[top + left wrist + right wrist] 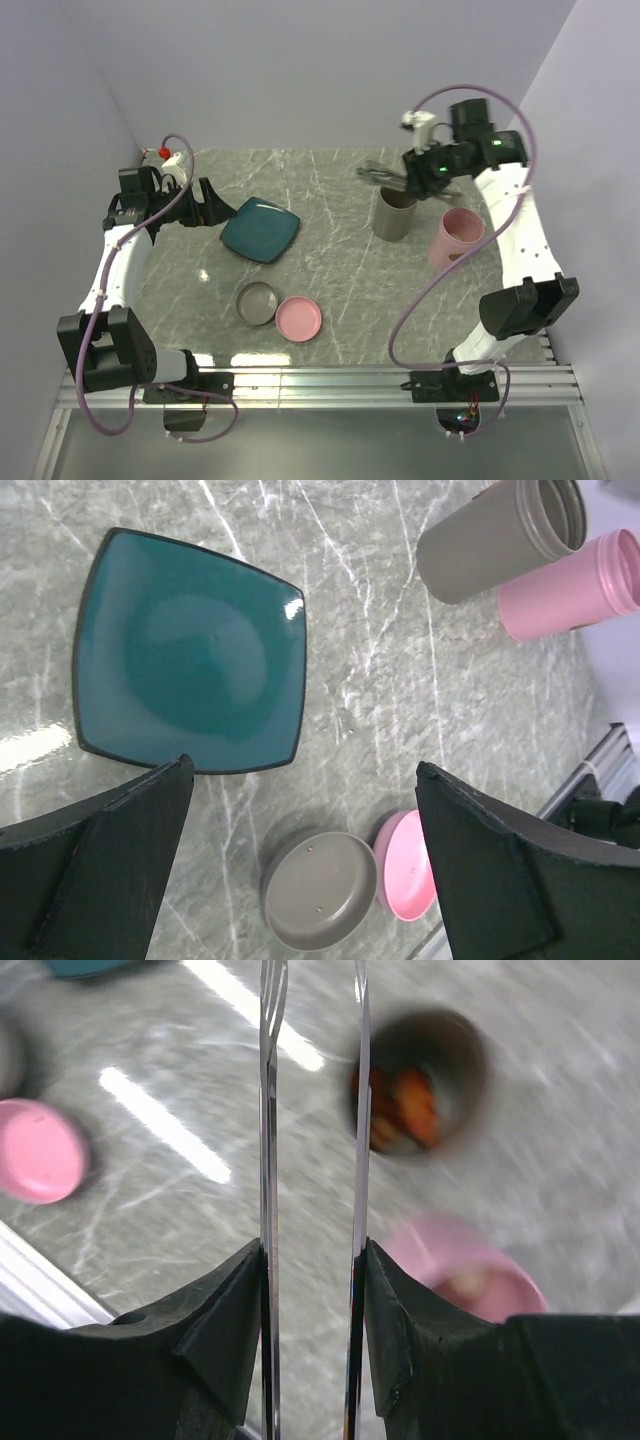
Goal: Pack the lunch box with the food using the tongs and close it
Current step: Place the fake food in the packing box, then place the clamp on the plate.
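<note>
My right gripper (425, 170) (313, 1260) is shut on the silver tongs (268, 1150) (385, 178). Their two arms stand apart with nothing between the tips. They hang over the grey container (395, 213) (420, 1085) of the lunch box, which holds orange-red chunks of food (412, 1105). The pink container (457, 238) (465, 1270) beside it has a pale piece (462, 1285) inside. The right wrist view is blurred. My left gripper (215, 205) (305, 770) is open and empty, above the table near the teal plate (260, 230) (190, 650), which is bare.
A grey lid (258, 302) (320, 888) and a pink lid (298, 318) (408, 865) lie side by side near the front of the marble table. Walls close in at the back and both sides. A metal rail runs along the near edge.
</note>
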Controlling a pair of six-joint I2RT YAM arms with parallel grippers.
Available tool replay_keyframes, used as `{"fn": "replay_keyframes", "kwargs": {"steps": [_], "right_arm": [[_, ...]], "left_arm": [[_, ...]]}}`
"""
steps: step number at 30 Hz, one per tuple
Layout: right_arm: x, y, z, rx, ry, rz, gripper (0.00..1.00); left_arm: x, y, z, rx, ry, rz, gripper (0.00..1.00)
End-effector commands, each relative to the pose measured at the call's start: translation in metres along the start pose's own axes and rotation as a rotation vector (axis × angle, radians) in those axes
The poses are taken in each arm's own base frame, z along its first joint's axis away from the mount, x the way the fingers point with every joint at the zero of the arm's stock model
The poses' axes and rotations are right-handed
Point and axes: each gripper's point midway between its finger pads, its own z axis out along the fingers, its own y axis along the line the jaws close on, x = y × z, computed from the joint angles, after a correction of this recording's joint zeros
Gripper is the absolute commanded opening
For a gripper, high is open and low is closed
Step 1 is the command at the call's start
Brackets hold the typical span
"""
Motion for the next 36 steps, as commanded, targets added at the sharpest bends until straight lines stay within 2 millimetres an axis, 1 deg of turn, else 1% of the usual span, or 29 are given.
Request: {"fn": "replay_keyframes", "kwargs": {"steps": [1, 2, 4, 5, 7, 8, 10, 11, 12, 13, 14, 15, 16, 17, 18, 19, 21, 22, 24, 25, 32, 36], "right_arm": [[-0.034, 0.054, 0.014, -0.077, -0.088, -0.143, 0.48], [-0.033, 0.064, 0.027, -0.105, -0.072, -0.157, 0.48], [-0.041, 0.077, 0.043, -0.135, -0.081, -0.181, 0.47], [-0.044, 0.091, 0.056, -0.171, -0.071, -0.202, 0.47], [-0.054, 0.103, 0.069, -0.189, -0.088, -0.222, 0.47], [-0.056, 0.114, 0.080, -0.215, -0.081, -0.239, 0.46], [-0.063, 0.124, 0.094, -0.235, -0.098, -0.255, 0.46], [-0.058, 0.128, 0.108, -0.249, -0.074, -0.255, 0.46], [-0.057, 0.138, 0.118, -0.265, -0.071, -0.269, 0.46], [-0.062, 0.141, 0.127, -0.254, -0.095, -0.283, 0.46], [-0.054, 0.145, 0.142, -0.262, -0.072, -0.282, 0.46], [-0.055, 0.154, 0.149, -0.271, -0.077, -0.287, 0.46], [-0.059, 0.159, 0.157, -0.275, -0.092, -0.293, 0.46], [-0.060, 0.160, 0.166, -0.275, -0.085, -0.285, 0.46], [-0.062, 0.168, 0.170, -0.287, -0.088, -0.283, 0.45], [-0.066, 0.171, 0.176, -0.292, -0.099, -0.281, 0.45], [-0.065, 0.175, 0.188, -0.301, -0.092, -0.279, 0.45], [-0.064, 0.178, 0.197, -0.304, -0.092, -0.281, 0.45], [-0.062, 0.180, 0.206, -0.299, -0.097, -0.285, 0.45], [-0.059, 0.182, 0.215, -0.300, -0.099, -0.289, 0.45], [-0.045, 0.191, 0.246, -0.312, -0.085, -0.295, 0.46], [-0.036, 0.192, 0.261, -0.309, -0.068, -0.299, 0.46]], "left_arm": [[-0.018, -0.011, -0.004, 0.043, -0.030, -0.006, 0.99], [-0.019, -0.014, -0.005, 0.062, -0.032, -0.013, 0.99], [-0.026, -0.013, -0.010, 0.067, -0.049, -0.026, 0.99], [-0.031, -0.014, -0.013, 0.067, -0.059, -0.021, 0.99], [-0.033, -0.013, -0.016, 0.062, -0.063, -0.026, 0.99], [-0.034, -0.013, -0.017, 0.059, -0.064, -0.024, 0.99], [-0.032, -0.010, -0.018, 0.050, -0.060, -0.030, 0.99], [-0.030, -0.009, -0.018, 0.045, -0.058, -0.032, 0.99], [-0.029, -0.008, -0.019, 0.042, -0.060, -0.038, 0.99], [-0.028, -0.007, -0.018, 0.042, -0.062, -0.039, 1.00], [-0.025, -0.005, -0.018, 0.039, -0.059, -0.046, 0.99], [-0.024, -0.005, -0.017, 0.039, -0.058, -0.049, 0.99], [-0.024, -0.004, -0.017, 0.036, -0.057, -0.048, 0.99], [-0.024, -0.004, -0.017, 0.032, -0.057, -0.047, 0.99], [-0.023, -0.003, -0.017, 0.027, -0.055, -0.037, 0.99], [-0.023, -0.001, -0.017, 0.015, -0.053, -0.033, 0.99], [-0.022, 0.001, -0.018, 0.006, -0.047, -0.023, 0.99], [-0.020, 0.001, -0.018, 0.001, -0.044, -0.025, 0.99], [-0.019, 0.002, -0.018, 0.001, -0.045, -0.027, 0.99], [-0.019, 0.002, -0.018, 0.003, -0.047, -0.029, 0.99], [-0.017, 0.005, -0.015, 0.005, -0.042, -0.038, 0.99], [-0.016, 0.006, -0.014, 0.001, -0.037, -0.037, 0.99]]}}
